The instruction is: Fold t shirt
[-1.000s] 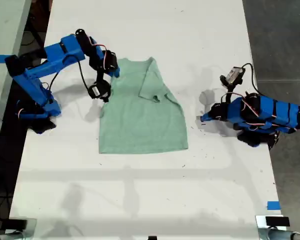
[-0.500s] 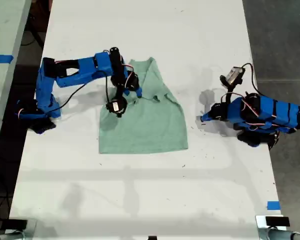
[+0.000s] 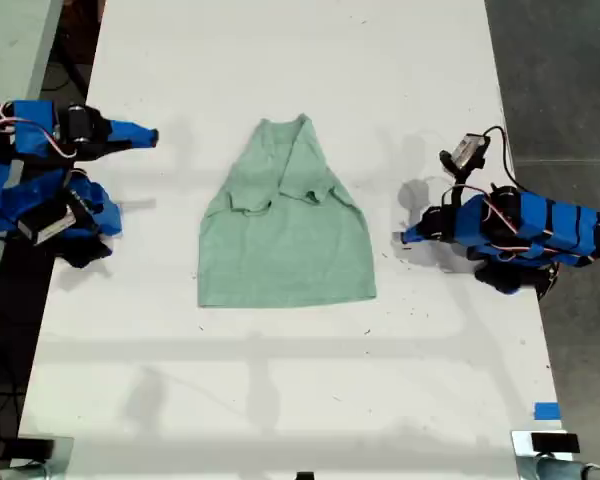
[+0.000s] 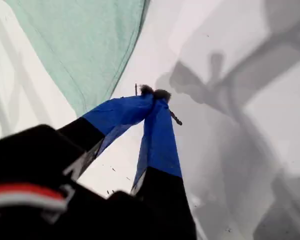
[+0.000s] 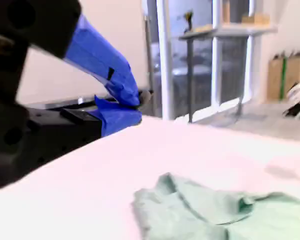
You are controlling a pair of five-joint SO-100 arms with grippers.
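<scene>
The t shirt [image 3: 285, 225] lies flat in the middle of the white table [image 3: 280, 400], both sleeves folded in over the chest, its long axis running from the collar at the far side of the exterior view down to the hem at the near side. My first gripper [image 4: 152, 95] rests with its jaws pressed together on nothing, low over the table just beside the shirt's edge on the exterior view's right. My second gripper [image 5: 132, 102] is also closed and empty, pulled back toward the exterior view's left and well apart from the cloth. The next fold (I judge hem up toward collar) runs along that long axis, and my first gripper is the nearer one to start it
</scene>
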